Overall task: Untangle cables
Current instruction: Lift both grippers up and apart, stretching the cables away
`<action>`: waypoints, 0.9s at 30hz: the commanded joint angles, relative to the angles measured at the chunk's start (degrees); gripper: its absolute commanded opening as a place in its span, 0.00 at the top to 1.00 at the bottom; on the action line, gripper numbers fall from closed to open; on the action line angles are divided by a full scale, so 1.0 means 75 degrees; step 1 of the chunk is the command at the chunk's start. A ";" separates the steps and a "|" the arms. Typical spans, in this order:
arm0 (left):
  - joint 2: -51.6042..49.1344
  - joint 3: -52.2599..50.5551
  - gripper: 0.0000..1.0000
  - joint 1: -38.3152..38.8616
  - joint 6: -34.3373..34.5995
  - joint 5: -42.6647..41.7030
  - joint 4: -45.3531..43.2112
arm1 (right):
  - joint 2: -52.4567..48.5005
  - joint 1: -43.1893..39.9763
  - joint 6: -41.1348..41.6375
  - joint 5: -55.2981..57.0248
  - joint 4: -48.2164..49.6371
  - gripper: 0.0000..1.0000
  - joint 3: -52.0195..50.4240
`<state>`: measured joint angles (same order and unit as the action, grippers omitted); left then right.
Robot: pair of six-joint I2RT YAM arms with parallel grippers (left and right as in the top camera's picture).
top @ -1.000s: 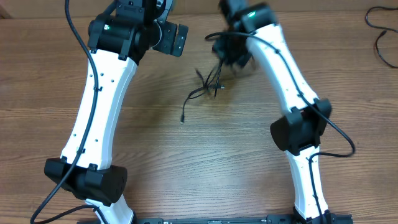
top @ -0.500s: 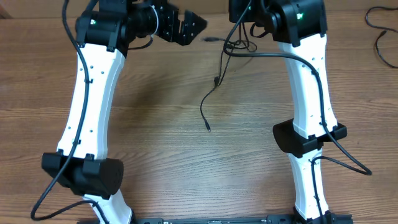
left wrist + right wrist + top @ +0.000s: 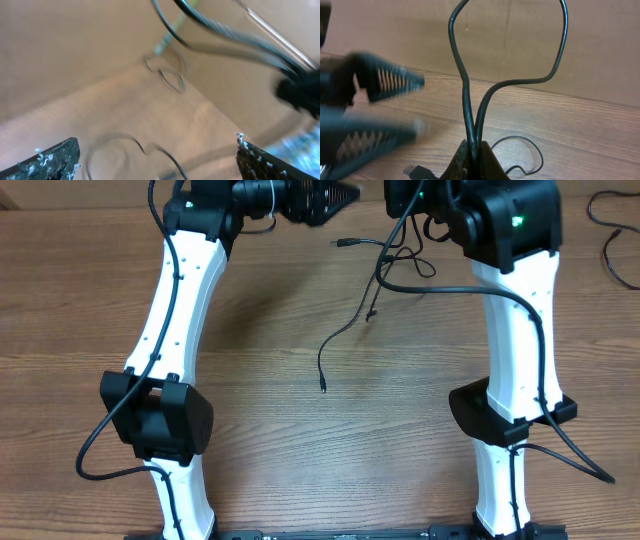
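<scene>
A tangle of thin black cables (image 3: 385,265) hangs from my right gripper (image 3: 402,202) at the far edge of the table. One loose strand trails down to a plug end (image 3: 322,387), and another plug (image 3: 345,243) sticks out to the left. In the right wrist view, the right gripper (image 3: 475,152) is shut on two black cable strands (image 3: 466,95) that loop upward. My left gripper (image 3: 325,198) is open, just left of the tangle. In the left wrist view its fingers (image 3: 155,157) are wide apart and empty, with a cable loop (image 3: 127,142) lying beyond them.
The table (image 3: 300,450) is brown wood. Another black cable (image 3: 615,235) lies at the far right edge. A brown cardboard wall (image 3: 520,40) stands behind the table. The blurred left gripper (image 3: 375,87) shows at the left of the right wrist view.
The right gripper has moved back and up with the cable bundle, and the loose strand has stretched out below it. The left gripper has swung right toward the bundle.
</scene>
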<state>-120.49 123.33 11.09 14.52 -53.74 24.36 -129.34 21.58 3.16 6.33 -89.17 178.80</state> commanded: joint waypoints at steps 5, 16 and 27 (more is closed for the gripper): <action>-0.0023 0.0105 0.00 -0.0064 0.3736 0.0918 -0.2046 | 0.0274 0.0026 -0.0061 0.0067 -0.0210 0.96 0.0163; -0.0023 0.0105 0.00 0.0405 0.6073 0.2253 -0.2853 | 0.0274 0.0052 -0.0058 -0.0341 -0.0449 0.96 0.0163; -0.0023 0.0105 0.55 0.1113 0.5435 0.3284 -0.2582 | 0.0303 0.0076 -0.0055 -0.0344 -0.0644 0.96 0.0163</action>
<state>-120.68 123.37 19.14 57.49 -34.04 3.62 -129.05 21.85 2.96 4.27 -93.71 178.82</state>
